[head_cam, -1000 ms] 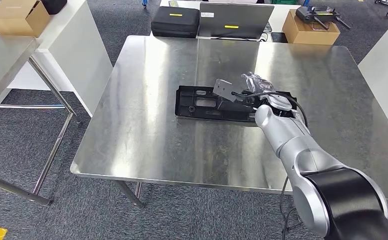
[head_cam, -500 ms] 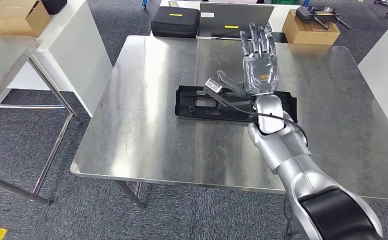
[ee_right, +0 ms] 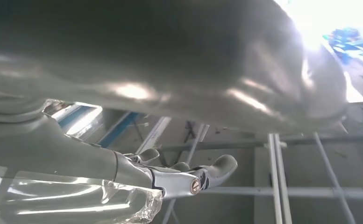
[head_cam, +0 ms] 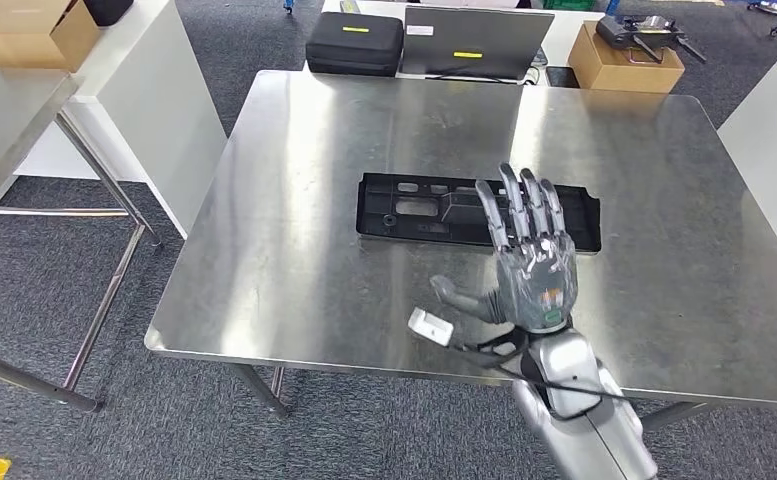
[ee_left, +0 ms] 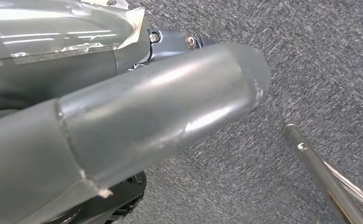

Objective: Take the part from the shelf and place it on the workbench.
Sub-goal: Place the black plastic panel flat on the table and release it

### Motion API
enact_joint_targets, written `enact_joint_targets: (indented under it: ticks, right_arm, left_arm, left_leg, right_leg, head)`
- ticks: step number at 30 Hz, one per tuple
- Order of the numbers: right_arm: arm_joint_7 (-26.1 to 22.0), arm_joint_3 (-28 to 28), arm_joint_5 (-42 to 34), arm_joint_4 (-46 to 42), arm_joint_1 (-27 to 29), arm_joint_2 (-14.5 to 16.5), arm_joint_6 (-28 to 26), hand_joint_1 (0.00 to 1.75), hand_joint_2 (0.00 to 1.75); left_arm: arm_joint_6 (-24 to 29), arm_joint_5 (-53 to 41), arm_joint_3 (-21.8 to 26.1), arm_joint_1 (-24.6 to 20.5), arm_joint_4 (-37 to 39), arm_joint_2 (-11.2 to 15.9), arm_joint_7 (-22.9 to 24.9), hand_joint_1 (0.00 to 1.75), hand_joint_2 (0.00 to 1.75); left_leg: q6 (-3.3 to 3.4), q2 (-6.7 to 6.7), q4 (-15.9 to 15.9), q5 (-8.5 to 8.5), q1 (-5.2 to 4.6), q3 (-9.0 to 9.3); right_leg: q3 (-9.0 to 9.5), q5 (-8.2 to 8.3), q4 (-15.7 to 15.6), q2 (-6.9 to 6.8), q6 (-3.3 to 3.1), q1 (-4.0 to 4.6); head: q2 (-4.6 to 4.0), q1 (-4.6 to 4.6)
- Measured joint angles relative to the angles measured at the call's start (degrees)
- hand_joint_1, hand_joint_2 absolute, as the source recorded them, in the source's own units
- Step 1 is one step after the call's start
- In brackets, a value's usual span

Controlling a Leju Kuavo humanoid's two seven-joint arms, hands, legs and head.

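1. Right now I see my right hand [head_cam: 532, 272] raised above the near edge of the workbench [head_cam: 294, 220], fingers [head_cam: 520, 210] spread and pointing away from me, thumb out to the side, nothing in its grasp.
2. From the head view, the part [head_cam: 434, 208], a long black plastic tray-like piece, lies flat on the steel workbench near its middle, just beyond my fingertips; the raised hand overlaps its near edge in the picture, though I can't tell that it touches it.
3. On the wrist I see a small white block [head_cam: 430, 326] on a dark cable, sitting beside the thumb.
4. My left hand [ee_left: 123, 121] appears close up in the left wrist view as a thick grey thumb over grey carpet [ee_left: 319, 56]; I cannot tell whether its fingers are apart or curled.
5. Beyond the workbench sit a black case [head_cam: 354, 43], a grey laptop [head_cam: 476, 42] and a cardboard box [head_cam: 624, 60].
6. At the far left I see another cardboard box [head_cam: 34, 35] on a white table [head_cam: 134, 70].
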Motion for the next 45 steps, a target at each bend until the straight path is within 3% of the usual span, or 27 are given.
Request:
enact_joint_targets:
  ticks: [3,4,5,6,8,10,13,15,18,19,20,21,24,26,28,30,31,33,35,36,37,38,40,42,44,45]
  right_arm:
    - [-7.0,-2.7,0.0,-6.0,8.0,0.2,-0.7,0.00,0.00]
    - [-9.2,-3.8,0.0,-7.5,10.6,0.7,-0.8,0.00,0.00]
    - [-10.9,-5.0,0.0,-8.8,12.9,1.3,-0.8,0.00,0.00]
    - [-12.2,-6.1,0.0,-10.0,14.8,1.9,-0.9,0.00,0.00]
    - [-13.4,-7.8,0.0,-11.9,17.2,2.9,-0.9,0.00,0.00]
    - [-14.2,-9.0,-0.1,-13.4,18.8,3.8,-0.9,0.00,0.00]
    - [-17.3,-11.0,0.0,-15.0,21.8,5.5,-1.3,0.00,0.00]
    - [-18.1,-12.1,0.0,-15.9,24.5,6.5,-1.6,0.00,0.00]
    - [-15.6,-12.5,0.0,-16.7,27.5,6.7,-1.8,0.00,0.00]
    - [-14.5,-12.5,0.0,-16.8,28.3,6.5,-1.8,0.00,0.00]
    - [-13.2,-12.5,0.0,-16.9,28.9,6.3,-1.8,0.00,0.00]
    - [-12.1,-12.5,0.0,-17.0,29.4,6.1,-1.8,0.00,0.00]
    - [-10.0,-11.8,0.0,-17.4,30.0,5.6,-1.8,0.00,0.00]
    - [-9.8,-11.1,0.0,-17.4,30.0,5.5,-1.8,0.00,0.00]
    - [-10.6,-10.4,0.0,-17.1,29.8,5.8,-1.8,0.00,0.00]
    - [-11.4,-9.6,0.0,-16.4,29.5,6.2,-1.8,0.00,0.00]
    - [-11.6,-9.2,0.0,-16.0,29.2,6.4,-1.8,0.00,0.00]
    - [-11.7,-8.4,0.0,-14.9,28.6,6.9,-1.8,0.00,0.00]
    - [-11.7,-7.3,0.0,-13.1,27.7,7.3,-1.8,0.00,0.00]
    - [-11.7,-6.7,0.0,-12.1,27.0,7.5,-1.8,0.00,0.00]
    - [-11.7,-5.9,0.0,-11.1,26.3,7.8,-1.8,0.00,0.00]
    - [-11.7,-5.2,0.0,-10.2,25.4,8.1,-1.8,0.00,0.00]
    - [-11.6,-4.0,0.0,-8.8,24.0,8.6,-1.8,0.00,0.00]
    - [-11.5,-3.1,0.0,-7.9,23.0,8.9,-1.8,0.00,0.00]
    - [-11.5,-2.6,0.0,-7.2,22.5,9.1,-1.8,0.00,0.00]
    - [-11.5,-2.4,0.0,-6.9,22.3,9.3,-1.8,0.00,0.00]
  left_arm:
    - [0.2,-0.7,0.0,0.1,0.0,-0.2,-0.3,0.00,0.00]
    - [0.2,-0.9,0.0,0.1,0.0,-0.3,-0.4,0.00,0.00]
    - [0.3,-1.0,0.0,0.2,0.0,-0.4,-0.4,0.00,0.00]
    - [0.3,-1.1,0.0,0.3,0.0,-0.5,-0.4,0.00,0.00]
    - [0.3,-1.2,0.0,0.3,-0.1,-0.6,-0.4,0.00,0.00]
    - [0.3,-1.2,0.0,0.2,-0.1,-0.6,-0.5,0.00,0.00]
    - [0.3,-1.5,0.0,0.3,-0.2,-0.7,-0.5,0.00,0.00]
    - [0.3,-1.6,0.0,0.3,-0.2,-0.8,-0.5,0.00,0.00]
    - [0.3,-1.6,0.1,0.4,-0.2,-0.8,-0.5,0.00,0.00]
    - [0.3,-1.6,0.2,0.4,-0.2,-0.9,-0.5,0.00,0.00]
    - [0.4,-1.6,0.2,0.5,-0.2,-0.9,-0.5,0.00,0.00]
    - [0.4,-1.6,0.3,0.5,-0.2,-1.0,-0.5,0.00,0.00]
    - [0.6,-1.2,0.7,0.3,-0.2,-1.0,-0.1,0.00,0.00]
    - [0.8,-0.4,1.3,0.2,-0.2,-1.0,0.4,0.00,0.00]
    - [1.3,0.8,2.3,0.1,-0.2,-0.9,0.6,0.00,0.00]
    - [1.9,1.9,3.4,0.1,-0.2,-1.0,0.5,0.00,0.00]
    - [2.1,2.3,3.9,0.0,-0.2,-1.0,0.5,0.00,0.00]
    - [2.8,3.2,4.9,0.0,-0.2,-1.0,0.1,0.00,0.00]
    - [3.7,4.3,6.1,0.0,-0.2,-1.3,-0.7,0.00,0.00]
    - [4.1,4.8,6.7,0.0,-0.2,-1.4,-1.1,0.00,0.00]
    - [4.6,5.2,7.2,0.0,-0.2,-1.6,-1.4,0.00,0.00]
    - [4.8,5.5,7.7,0.0,-0.2,-1.8,-1.6,0.00,0.00]
    - [5.1,5.8,8.5,0.0,-0.2,-2.0,-1.9,0.00,0.00]
    - [5.2,5.9,9.1,0.0,-0.2,-2.2,-2.0,0.00,0.00]
    - [5.3,6.0,9.5,0.0,-0.2,-2.2,-2.0,0.00,0.00]
    - [5.3,6.0,9.7,0.0,-0.2,-2.3,-2.0,0.00,0.00]
  left_leg:
    - [0.31,0.02,-0.4,0.03,0.18,0.50]
    - [0.30,0.00,-0.3,0.00,0.19,0.48]
    - [0.25,-0.01,-0.3,-0.03,0.20,0.46]
    - [0.14,0.00,-0.3,-0.07,0.25,0.46]
    - [-0.35,0.05,0.1,-0.23,0.29,0.47]
    - [-1.15,0.09,0.5,-0.58,0.12,0.62]
    - [-2.15,0.09,0.7,-0.81,0.23,0.85]
    - [-2.77,0.25,2.7,-2.64,0.54,0.17]
    - [-3.68,0.52,12.9,-9.00,0.87,-3.69]
    - [-3.85,0.55,16.0,-10.30,0.97,-4.82]
    - [-3.91,0.61,17.3,-10.51,1.06,-5.07]
    - [-3.89,0.67,16.2,-9.63,1.13,-4.18]
    - [-3.54,0.76,4.8,-4.98,1.19,2.31]
    - [-3.17,0.69,1.1,-4.08,0.95,4.20]
    - [-2.57,0.67,0.9,-3.84,0.67,4.00]
    - [-1.60,0.81,0.4,-3.21,0.68,3.87]
    - [-1.11,0.88,0.1,-2.86,0.73,3.73]
    - [-0.50,1.00,0.1,-2.39,0.61,3.14]
    - [-0.34,1.05,0.1,-1.98,0.40,2.56]
    - [-0.39,1.05,0.1,-1.77,0.34,2.34]
    - [-0.48,1.03,0.1,-1.57,0.29,2.19]
    - [-0.61,1.00,0.2,-1.38,0.25,2.10]
    - [-1.02,0.91,0.3,-1.09,0.02,2.02]
    - [-1.64,0.84,0.3,-0.73,-0.04,1.93]
    - [-2.35,0.78,0.5,-0.64,0.16,1.68]
    - [-2.71,0.75,1.3,-1.42,0.29,1.29]
  right_leg:
    - [-4.75,-5.17,10.8,-0.05,-0.44,-0.17]
    - [-5.97,-6.27,13.7,-0.05,-0.30,-0.22]
    - [-6.15,-6.47,14.4,-0.07,0.03,-0.29]
    - [-5.05,-5.78,12.7,-0.10,0.50,-0.39]
    - [-0.22,-3.16,4.3,-0.30,1.33,-0.72]
    - [3.10,-1.34,-1.6,-0.47,0.96,-0.68]
    - [3.66,-0.77,-2.2,-0.52,-0.58,-0.50]
    - [3.98,-0.40,-2.3,-0.62,-1.35,-0.86]
    - [3.85,-0.10,-2.2,-0.73,-1.88,-0.91]
    - [3.76,-0.10,-2.2,-0.73,-1.88,-0.87]
    - [3.72,-0.09,-2.2,-0.73,-1.87,-0.83]
    - [3.74,-0.09,-2.2,-0.71,-1.86,-0.83]
    - [3.91,-0.10,-2.1,-0.66,-1.76,-0.61]
    - [3.76,-0.01,-2.1,-0.65,-1.40,-0.29]
    - [3.53,0.21,-2.2,-0.64,-0.79,-0.09]
    - [2.68,-0.88,-0.8,-0.64,-0.52,-0.05]
    - [1.65,-2.35,1.5,-0.63,-0.65,-0.05]
    - [-1.50,-6.31,9.1,-0.62,-1.12,-0.18]
    - [-3.31,-8.33,14.3,-0.62,-0.94,-0.23]
    - [-2.59,-7.99,13.8,-0.63,-0.60,-0.22]
    - [-0.63,-6.84,10.8,-0.63,-0.21,-0.21]
    - [2.11,-5.37,6.2,-0.63,0.07,-0.20]
    - [6.13,-3.16,-1.2,-0.60,-0.08,0.01]
    - [6.74,-2.48,-3.1,-0.57,-0.76,0.38]
    - [6.62,-1.84,-3.2,-0.64,-1.49,0.12]
    - [6.56,-1.48,-3.3,-0.70,-1.93,-0.13]
  head:
    - [0.00,0.21]
    - [0.00,0.21]
    - [0.00,0.22]
    - [0.00,0.21]
    - [0.01,0.24]
    - [0.01,0.20]
    - [0.00,0.14]
    - [0.00,0.01]
    - [0.00,-0.28]
    - [0.00,-0.27]
    - [0.00,-0.28]
    - [0.00,-0.28]
    - [0.00,-0.28]
    - [0.00,-0.16]
    - [0.00,-0.05]
    - [0.00,0.04]
    - [0.00,0.16]
    - [0.00,0.37]
    - [0.00,0.40]
    - [0.00,0.43]
    - [0.00,0.43]
    - [0.00,0.44]
    - [0.00,0.40]
    - [0.00,0.34]
    - [0.00,0.34]
    - [0.00,0.27]
